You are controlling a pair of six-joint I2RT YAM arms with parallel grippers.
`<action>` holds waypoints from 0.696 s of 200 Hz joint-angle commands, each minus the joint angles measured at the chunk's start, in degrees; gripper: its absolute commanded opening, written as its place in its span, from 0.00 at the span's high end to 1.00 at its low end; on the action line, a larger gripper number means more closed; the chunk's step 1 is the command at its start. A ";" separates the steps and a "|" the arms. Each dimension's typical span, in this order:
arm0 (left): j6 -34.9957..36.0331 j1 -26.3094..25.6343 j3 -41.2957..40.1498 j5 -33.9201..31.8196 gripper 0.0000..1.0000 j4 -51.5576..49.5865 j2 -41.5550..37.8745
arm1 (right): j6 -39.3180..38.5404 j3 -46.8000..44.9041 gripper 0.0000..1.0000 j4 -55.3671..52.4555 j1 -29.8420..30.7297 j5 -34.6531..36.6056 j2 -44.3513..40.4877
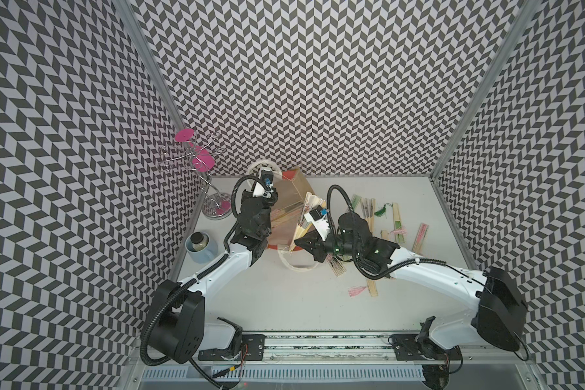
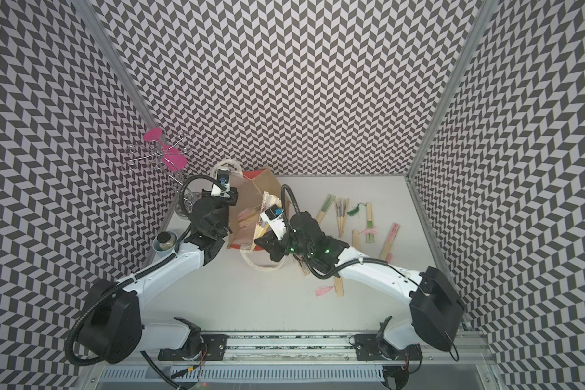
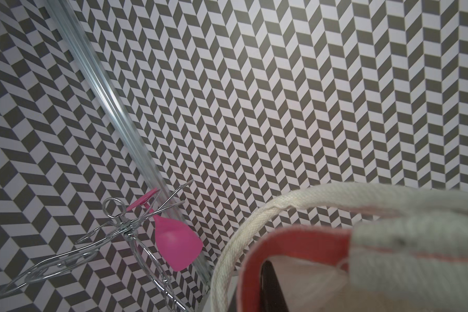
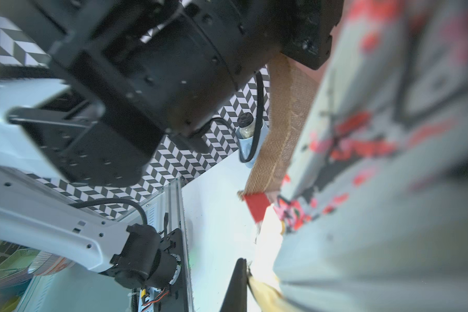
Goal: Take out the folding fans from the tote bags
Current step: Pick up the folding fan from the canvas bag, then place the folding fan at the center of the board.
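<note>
The tan jute tote bag (image 1: 299, 184) (image 2: 267, 182) stands tilted at the back middle of the table, its mouth open toward me. My left gripper (image 1: 272, 197) is shut on its far red-orange rim (image 3: 295, 237), beside a cream handle (image 3: 243, 235); one black finger (image 3: 270, 283) shows inside the rim. My right gripper (image 1: 301, 240) is shut on a partly spread folding fan (image 1: 308, 206) (image 4: 362, 162) printed with red blossoms, at the bag's right edge. More fans (image 1: 281, 216) lie inside the bag. Several closed fans (image 1: 368, 209) (image 2: 341, 211) lie on the table to the right.
A wire rack holding pink glasses (image 1: 200, 162) stands at the back left. A pale blue mug with a jar in it (image 1: 200, 251) sits by the left wall. The bag's other cream handle (image 1: 298, 266) droops onto the table. One fan with a pink tassel (image 1: 372, 287) lies under the right arm.
</note>
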 commanded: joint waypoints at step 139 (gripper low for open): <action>1.89 4.93 0.93 -3.77 1.00 2.81 -4.21 | 3.38 4.34 1.00 -19.86 0.12 19.91 -9.04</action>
